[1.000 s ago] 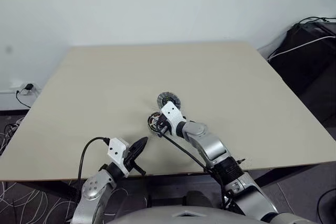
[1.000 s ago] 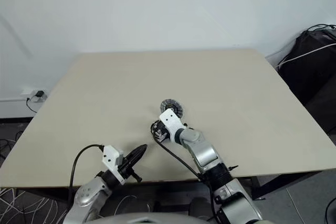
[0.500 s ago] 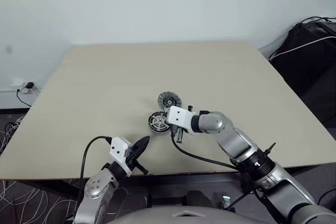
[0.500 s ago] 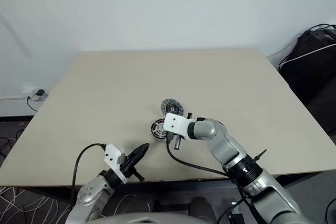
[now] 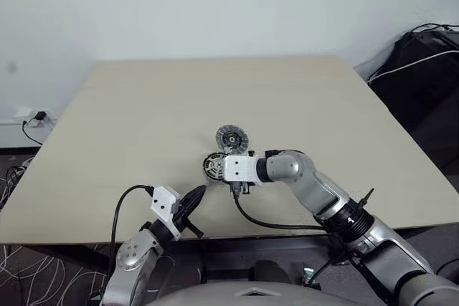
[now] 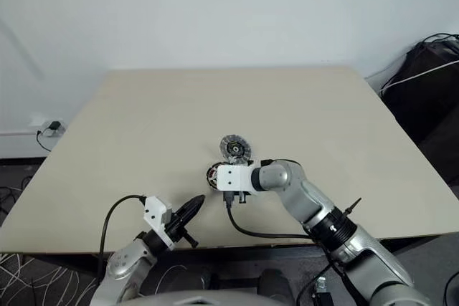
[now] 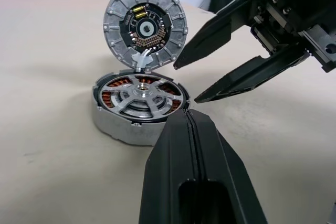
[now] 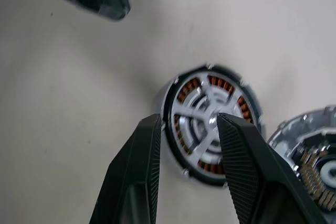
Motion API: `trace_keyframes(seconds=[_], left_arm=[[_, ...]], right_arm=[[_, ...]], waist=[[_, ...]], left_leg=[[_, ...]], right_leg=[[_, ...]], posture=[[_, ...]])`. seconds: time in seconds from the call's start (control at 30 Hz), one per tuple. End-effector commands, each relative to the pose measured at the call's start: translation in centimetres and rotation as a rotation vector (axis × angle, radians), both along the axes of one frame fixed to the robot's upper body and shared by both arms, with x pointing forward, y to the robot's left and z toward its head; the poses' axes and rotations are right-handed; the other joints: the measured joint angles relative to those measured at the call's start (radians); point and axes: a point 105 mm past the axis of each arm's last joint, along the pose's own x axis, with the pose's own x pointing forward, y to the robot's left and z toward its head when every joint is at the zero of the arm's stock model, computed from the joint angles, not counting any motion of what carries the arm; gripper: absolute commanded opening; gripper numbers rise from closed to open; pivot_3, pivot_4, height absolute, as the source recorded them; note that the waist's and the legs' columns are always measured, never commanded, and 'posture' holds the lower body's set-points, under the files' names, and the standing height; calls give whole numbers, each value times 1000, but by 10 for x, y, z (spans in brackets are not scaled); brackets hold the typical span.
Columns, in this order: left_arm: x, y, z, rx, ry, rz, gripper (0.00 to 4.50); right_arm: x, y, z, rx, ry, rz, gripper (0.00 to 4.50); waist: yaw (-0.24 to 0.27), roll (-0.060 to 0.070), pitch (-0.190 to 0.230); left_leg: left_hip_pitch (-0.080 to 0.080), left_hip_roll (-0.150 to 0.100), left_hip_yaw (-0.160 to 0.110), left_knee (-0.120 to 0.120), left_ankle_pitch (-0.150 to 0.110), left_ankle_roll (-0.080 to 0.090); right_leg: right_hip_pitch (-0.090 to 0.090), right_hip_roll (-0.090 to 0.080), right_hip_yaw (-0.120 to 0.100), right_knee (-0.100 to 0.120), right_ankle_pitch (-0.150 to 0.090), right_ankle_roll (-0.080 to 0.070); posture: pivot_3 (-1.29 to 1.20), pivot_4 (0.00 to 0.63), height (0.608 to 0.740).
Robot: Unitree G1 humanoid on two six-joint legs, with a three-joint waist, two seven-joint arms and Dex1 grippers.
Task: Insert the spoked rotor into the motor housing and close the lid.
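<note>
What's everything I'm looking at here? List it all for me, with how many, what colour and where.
Table: one, beige, under everything.
Motor housing: one, silver-walled with copper windings inside, on the table near its middle.
Spoked rotor: one, silver, seated inside the motor housing.
Lid: one, grey, standing tilted up at the housing's far edge, inner face with a dark centre showing.
Bag: one, black, with cables, on the floor off the table's right side.
Power socket: one, pale, low on the wall to the left.
Left gripper: one, black, shut, near the table's front edge.
Right gripper: one, black, open, empty, just above the rotor.
</note>
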Motion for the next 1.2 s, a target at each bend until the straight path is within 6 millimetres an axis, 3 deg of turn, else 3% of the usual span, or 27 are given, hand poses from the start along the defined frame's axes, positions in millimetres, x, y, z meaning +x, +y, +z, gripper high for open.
trace_keyframes(seconds=[0.03, 0.5, 1.2], left_arm=[[3, -2, 6, -19, -23, 1, 0], [2, -2, 7, -31, -24, 24, 0], [1, -4, 7, -40, -22, 43, 0]], right_arm=[[7, 3, 13, -9, -56, 38, 1833], [16, 1, -19, -122, -28, 63, 1833], [18, -10, -35, -255, -12, 116, 1833]], waist=[[0, 0, 0], [-2, 0, 0], [-2, 1, -1]], left_leg=[[0, 0, 0, 0, 0, 0], [0, 0, 0, 1, 0, 0], [1, 0, -1, 4, 0, 0]], right_leg=[[0, 0, 0, 0, 0, 0], [0, 1, 0, 1, 1, 0], [2, 1, 0, 2, 1, 1]], posture=[[0, 0, 740], [0, 0, 740], [0, 0, 740]])
